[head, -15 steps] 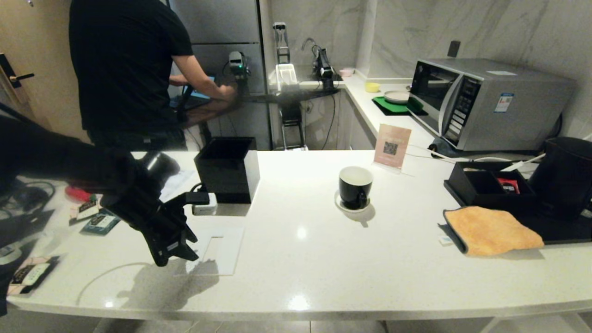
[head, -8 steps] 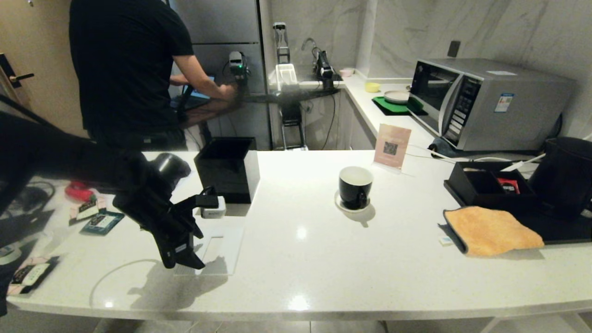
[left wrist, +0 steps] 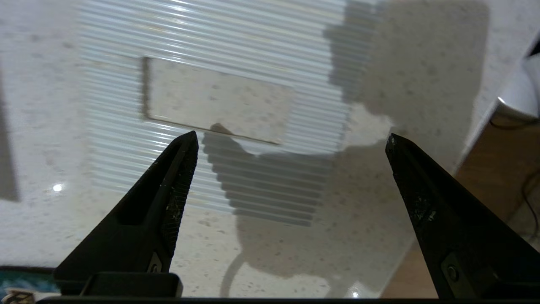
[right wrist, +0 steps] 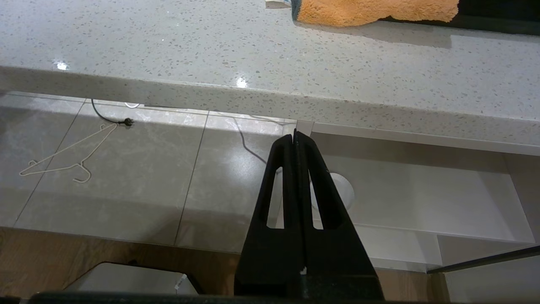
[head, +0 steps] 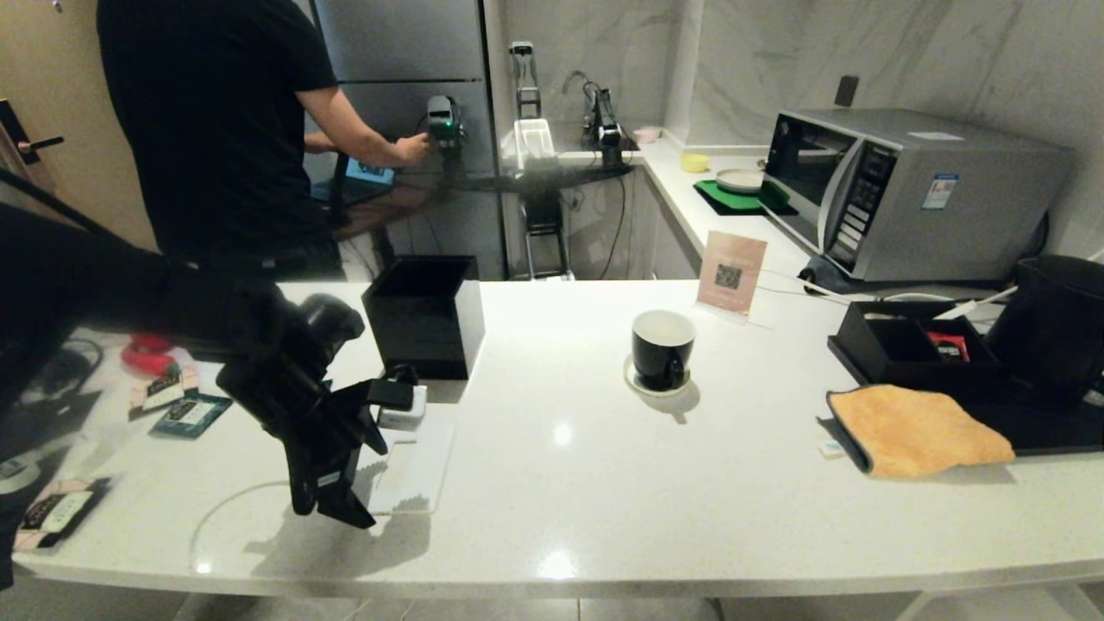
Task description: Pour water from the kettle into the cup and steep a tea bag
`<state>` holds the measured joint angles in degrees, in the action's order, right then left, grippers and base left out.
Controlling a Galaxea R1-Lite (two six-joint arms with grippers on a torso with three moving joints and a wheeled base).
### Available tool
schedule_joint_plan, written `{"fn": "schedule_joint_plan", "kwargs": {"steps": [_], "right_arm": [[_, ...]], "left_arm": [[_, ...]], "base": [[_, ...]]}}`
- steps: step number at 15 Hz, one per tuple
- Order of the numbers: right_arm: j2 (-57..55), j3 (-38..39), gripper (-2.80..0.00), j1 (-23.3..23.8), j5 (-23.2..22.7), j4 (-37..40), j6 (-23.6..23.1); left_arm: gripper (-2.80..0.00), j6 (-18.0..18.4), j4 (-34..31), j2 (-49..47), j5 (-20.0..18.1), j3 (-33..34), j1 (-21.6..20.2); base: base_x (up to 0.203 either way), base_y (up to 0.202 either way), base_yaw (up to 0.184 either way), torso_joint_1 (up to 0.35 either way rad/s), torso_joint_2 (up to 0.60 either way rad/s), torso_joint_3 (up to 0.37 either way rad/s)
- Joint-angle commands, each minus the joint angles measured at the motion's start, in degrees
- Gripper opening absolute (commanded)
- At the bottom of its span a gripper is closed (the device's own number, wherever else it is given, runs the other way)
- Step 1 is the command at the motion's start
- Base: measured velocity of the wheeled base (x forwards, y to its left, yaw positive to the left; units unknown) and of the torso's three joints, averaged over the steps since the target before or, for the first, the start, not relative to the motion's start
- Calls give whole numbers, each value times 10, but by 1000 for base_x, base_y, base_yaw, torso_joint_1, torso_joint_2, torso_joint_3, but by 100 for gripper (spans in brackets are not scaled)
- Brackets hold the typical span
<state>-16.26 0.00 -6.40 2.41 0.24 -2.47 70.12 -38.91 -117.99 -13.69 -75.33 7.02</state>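
Left gripper [head: 332, 483] hangs fingers spread, empty, over the near-left surface [head: 604, 500]. Cup [head: 661, 348] sits mid-surface, well right; kettle [head: 1056, 328] far right, likely nearer the right gripper [right wrist: 295, 135], fingers pressed together below the edge.

A white speckled counter [head: 604, 483] fills the foreground, glossy with small glints of overhead light. Grey marble walls [head: 906, 52] meet in the far corner above a side counter [head: 681, 194] holding a silver microwave [head: 914, 190]. Below the counter edge lies a pale tiled floor [right wrist: 126, 169].
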Motion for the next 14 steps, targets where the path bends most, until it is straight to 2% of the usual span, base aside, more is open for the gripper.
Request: {"fn": "schedule_joint_plan", "kwargs": {"steps": [1, 6, 9, 14], "right_arm": [[-1, 0, -280, 0, 0, 0, 0], [0, 0, -280, 0, 0, 0, 0], [0, 0, -280, 0, 0, 0, -1], [0, 0, -280, 0, 0, 0, -1]], "left_arm": [[0, 17, -12, -4, 1, -1, 0], [0, 28, -13, -16, 2, -1, 3], [0, 49, -12, -25, 3, -2, 3], [0, 50, -8, -44, 2, -19, 7]], "base": [[0, 0, 0, 0, 0, 0], [0, 0, 0, 0, 0, 0], [0, 0, 0, 0, 0, 0], [0, 0, 0, 0, 0, 0]]}}
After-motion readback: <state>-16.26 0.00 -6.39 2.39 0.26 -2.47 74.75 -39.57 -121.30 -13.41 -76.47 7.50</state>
